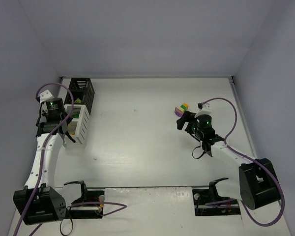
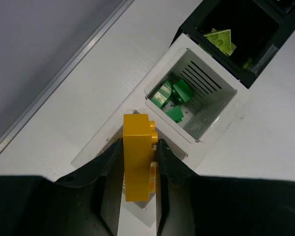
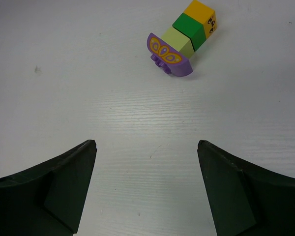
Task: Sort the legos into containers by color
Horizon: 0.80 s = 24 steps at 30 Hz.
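At left, left pincer point(image 2: 137, 145) clamps a yellow brick point(image 2: 136, 169) just beside the green-brick bin point(image 2: 217, 114); released off-centre it could clip the rim & bounce in. Right pincer point(image 3: 146, 143) wide, empty, nr loose bricks point(image 3: 184, 42).

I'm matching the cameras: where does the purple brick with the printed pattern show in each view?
Top external: purple brick, right of centre.
Left wrist: not in it.
Right wrist: purple brick, upper middle.
Shared landmark: yellow brick ending its row.
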Motion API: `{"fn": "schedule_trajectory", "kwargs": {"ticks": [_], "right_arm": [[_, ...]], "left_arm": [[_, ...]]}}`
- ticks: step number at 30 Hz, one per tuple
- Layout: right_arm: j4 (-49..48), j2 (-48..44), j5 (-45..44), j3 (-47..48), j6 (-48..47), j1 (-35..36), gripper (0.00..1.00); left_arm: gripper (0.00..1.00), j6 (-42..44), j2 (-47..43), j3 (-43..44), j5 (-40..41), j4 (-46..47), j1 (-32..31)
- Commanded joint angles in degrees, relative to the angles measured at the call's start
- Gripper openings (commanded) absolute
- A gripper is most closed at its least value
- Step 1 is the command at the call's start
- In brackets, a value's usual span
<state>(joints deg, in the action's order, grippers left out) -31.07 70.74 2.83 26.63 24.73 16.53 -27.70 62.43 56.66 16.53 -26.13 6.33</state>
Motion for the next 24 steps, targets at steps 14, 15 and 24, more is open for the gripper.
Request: {"fn": "schedule_trajectory", "kwargs": {"ticks": [14, 15, 24], "right_arm": [[-3.91, -0.43, 0.25, 2.19, -0.12, -0.28, 0.81], [-3.91, -0.51, 0.25, 2.20, -0.12, -0.28, 0.81], [-3.47, -0.95, -0.37, 2.20, -0.39, -0.36, 0.81]], "left_arm": [[0.38, -2.97, 3.57, -1.02, -5.90, 6.18, 5.27], [0.41, -3.06, 3.14, -1.20, -6.25, 6.18, 5.19], [0.45, -3.85, 0.41, -1.30, -7.83, 5.74, 4.84]]}}
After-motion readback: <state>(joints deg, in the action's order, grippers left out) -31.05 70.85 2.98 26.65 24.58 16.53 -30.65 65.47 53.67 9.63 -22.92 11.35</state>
